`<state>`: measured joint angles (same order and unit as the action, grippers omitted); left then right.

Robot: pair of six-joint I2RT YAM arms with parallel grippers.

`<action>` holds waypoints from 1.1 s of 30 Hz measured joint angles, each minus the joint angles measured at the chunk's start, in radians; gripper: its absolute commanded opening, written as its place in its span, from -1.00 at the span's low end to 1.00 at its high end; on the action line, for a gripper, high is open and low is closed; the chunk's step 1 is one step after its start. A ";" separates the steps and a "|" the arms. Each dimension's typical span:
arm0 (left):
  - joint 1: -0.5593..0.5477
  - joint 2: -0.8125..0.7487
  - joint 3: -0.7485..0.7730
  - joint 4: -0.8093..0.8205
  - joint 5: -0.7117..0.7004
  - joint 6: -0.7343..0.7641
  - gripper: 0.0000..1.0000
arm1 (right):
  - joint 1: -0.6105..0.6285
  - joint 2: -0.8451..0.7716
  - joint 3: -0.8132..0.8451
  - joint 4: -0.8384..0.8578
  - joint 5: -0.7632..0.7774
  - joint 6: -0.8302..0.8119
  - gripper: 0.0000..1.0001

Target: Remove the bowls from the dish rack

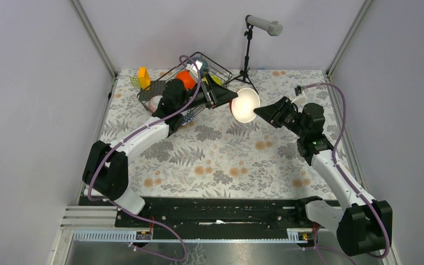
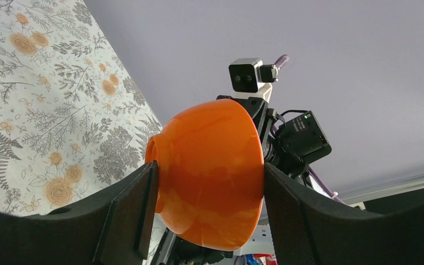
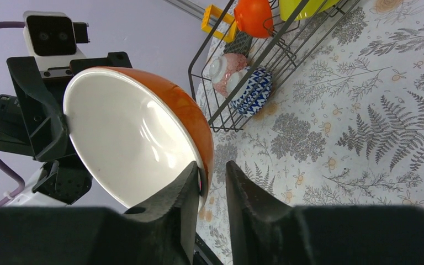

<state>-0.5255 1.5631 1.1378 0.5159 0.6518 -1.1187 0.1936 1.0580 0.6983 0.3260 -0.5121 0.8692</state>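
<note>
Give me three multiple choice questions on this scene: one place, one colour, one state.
1. Where is the gripped orange round bowl? A in the dark wire dish rack; B in the air between the left pincer and right pincer; C on the floral tablecloth.
2. What colour is its inside? A white; B teal; C yellow.
3. The left pincer is: A open, empty; B shut on the bowl's outer wall; C out of view.
Key: B, the top view shows it aloft between the arms; A, the right wrist view shows white; B, both fingers press its sides.
</note>
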 measured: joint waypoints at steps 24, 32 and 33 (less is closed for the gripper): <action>-0.028 -0.168 0.034 -0.636 -0.591 0.460 0.97 | 0.000 0.179 0.229 -0.610 0.591 -0.110 -1.00; -0.025 -0.184 0.024 -0.748 -0.821 0.535 0.97 | -0.014 0.327 0.311 -0.765 0.818 -0.124 -1.00; -0.026 -0.186 0.022 -0.760 -0.840 0.544 0.97 | -0.024 0.344 0.317 -0.767 0.818 -0.127 -1.00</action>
<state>-0.5510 1.3773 1.1599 -0.2443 -0.1879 -0.5751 0.1699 1.4025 1.0157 -0.4412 0.3058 0.7425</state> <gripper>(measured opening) 0.987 0.035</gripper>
